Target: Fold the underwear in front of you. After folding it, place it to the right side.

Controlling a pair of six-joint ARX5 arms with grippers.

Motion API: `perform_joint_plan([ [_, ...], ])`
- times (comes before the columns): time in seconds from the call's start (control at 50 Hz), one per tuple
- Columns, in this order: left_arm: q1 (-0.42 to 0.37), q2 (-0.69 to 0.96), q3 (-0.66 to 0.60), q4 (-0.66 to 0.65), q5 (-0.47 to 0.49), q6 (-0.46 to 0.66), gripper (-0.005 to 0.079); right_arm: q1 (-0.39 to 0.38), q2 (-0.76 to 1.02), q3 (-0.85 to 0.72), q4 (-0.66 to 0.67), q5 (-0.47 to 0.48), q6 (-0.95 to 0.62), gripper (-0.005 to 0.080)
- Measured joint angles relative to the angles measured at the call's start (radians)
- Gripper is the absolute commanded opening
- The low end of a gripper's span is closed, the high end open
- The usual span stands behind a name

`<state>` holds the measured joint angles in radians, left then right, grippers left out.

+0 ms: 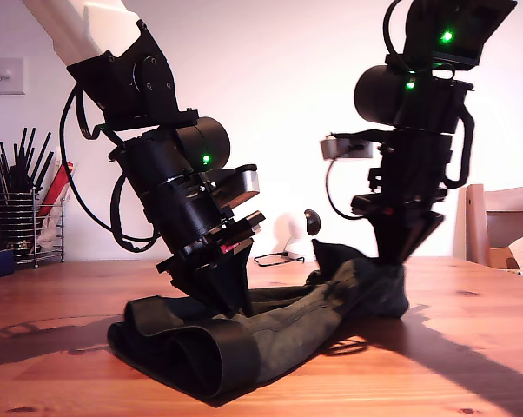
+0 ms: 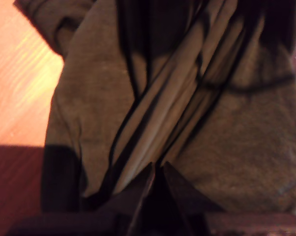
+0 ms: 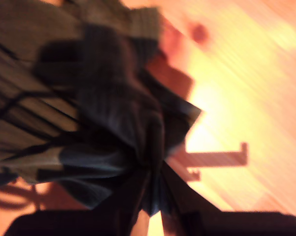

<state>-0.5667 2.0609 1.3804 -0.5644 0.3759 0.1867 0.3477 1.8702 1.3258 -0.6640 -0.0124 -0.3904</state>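
- Exterior view: underwear (image 1: 309, 326) sprawled low across the counter (image 1: 470, 365), running from 7 o'clock up toward 3 o'clock of the exterior view, waistband loops rolled open at the 7 o'clock end.
- My first claw (image 1: 231, 304) planted down at about 7 o'clock of the exterior view, tips buried in the cloth. Probably pinning or pinching that part so the fold has an anchor.
- My second claw (image 1: 390, 261) at about 3 o'clock of the exterior view, with that end of the garment hoisted into a peak just off the wood. Looks like the lifting half of a fold.
- First wrist view: clenched on the underwear (image 2: 113, 98), fingers met at a point, long pleats of olive cloth fanning out from the pinch. A strip of bright counter (image 2: 15, 88) beside the cloth.
- Second wrist view: blurred, but my second claw (image 3: 155, 196) is closed on a dark bunched wad of the underwear (image 3: 103, 113), with bare sunlit counter (image 3: 246, 73) beyond.
- Surface: warm reddish wood with visible grain and knots, hard shadows from strong light.
- Room: plain white wall, a switch plate (image 1: 3, 76) at 10 o'clock of the exterior view, a wire utensil holder (image 1: 23, 230) at 9 o'clock, a wooden chair (image 1: 496, 221) at 3 o'clock, a thin cable (image 1: 274, 258) trailing near centre.
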Motion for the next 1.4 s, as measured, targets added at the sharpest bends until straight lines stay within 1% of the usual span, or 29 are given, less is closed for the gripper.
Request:
perform_joint_plan([
  [0.06,0.000,0.000,0.000,0.000,0.000,0.000,0.0037,-0.011,0.000,0.000,-0.002,0.002,0.000,0.0180],
  [0.12,0.000,0.000,0.000,0.000,-0.002,0.000,0.0037,-0.030,0.000,0.000,-0.004,0.036,0.000,0.0296],
  [0.16,0.000,0.000,0.000,-0.001,-0.001,0.000,0.0037,-0.046,0.000,0.000,-0.003,0.049,0.000,0.0340],
  [0.18,0.000,0.000,0.000,-0.002,-0.001,0.000,0.0037,-0.055,0.000,0.000,-0.003,0.053,0.000,0.0347],
  [0.28,0.000,0.000,0.000,-0.003,-0.001,0.000,0.0037,-0.091,0.000,0.000,-0.003,0.084,0.012,0.0348],
  [0.34,0.002,0.000,0.000,-0.003,0.000,0.000,0.0037,-0.109,0.000,0.000,-0.004,0.083,0.033,0.0348],
  [0.36,0.003,0.000,-0.001,-0.003,0.000,0.000,0.0037,-0.114,0.000,0.000,-0.005,0.079,0.079,0.0348],
  [0.46,0.005,-0.002,-0.002,-0.003,0.000,0.000,0.0037,-0.118,0.000,0.000,-0.026,0.059,0.100,0.0348],
  [0.54,0.006,-0.005,-0.008,0.001,0.013,0.000,0.0037,-0.102,0.000,0.000,-0.030,-0.001,0.113,0.0348],
  [0.56,0.007,-0.005,-0.010,0.003,0.017,0.000,0.0037,-0.097,0.000,0.000,-0.031,-0.028,0.120,0.0348],
  [0.74,0.013,-0.042,-0.042,0.002,0.035,-0.004,0.0037,-0.040,-0.001,0.000,-0.059,-0.146,0.158,0.0347],
  [0.84,0.014,-0.080,-0.046,0.003,0.037,-0.004,0.0037,-0.018,-0.012,0.000,-0.063,-0.275,0.206,0.0346],
  [0.92,0.019,-0.115,-0.045,0.007,0.039,-0.004,0.0037,0.008,-0.036,0.000,-0.060,-0.356,0.231,0.0331],
  [0.98,0.023,-0.135,-0.045,0.011,0.039,-0.004,0.0037,0.024,-0.058,0.000,-0.053,-0.379,0.235,0.0295],
  [1.06,0.034,-0.143,-0.045,0.010,0.029,-0.004,0.0035,0.049,-0.077,0.000,-0.036,-0.385,0.237,0.0181],
  [1.1,0.039,-0.143,-0.045,0.005,0.021,-0.004,0.0022,0.066,-0.079,0.000,-0.022,-0.388,0.237,0.0086],
  [1.14,0.046,-0.143,-0.045,-0.006,-0.006,-0.005,0.0006,0.082,-0.079,0.000,-0.008,-0.393,0.245,-0.0011],
  [1.22,0.065,-0.143,-0.045,-0.020,-0.037,-0.004,-0.0014,0.118,-0.079,0.000,0.020,-0.394,0.274,-0.0013],
  [1.28,0.088,-0.143,-0.045,-0.037,-0.040,-0.004,-0.0017,0.147,-0.079,0.000,0.043,-0.397,0.285,-0.0013],
  [1.4,0.132,-0.143,-0.045,-0.080,-0.045,-0.004,-0.0019,0.201,-0.070,0.000,0.048,-0.404,0.289,-0.0013],
])
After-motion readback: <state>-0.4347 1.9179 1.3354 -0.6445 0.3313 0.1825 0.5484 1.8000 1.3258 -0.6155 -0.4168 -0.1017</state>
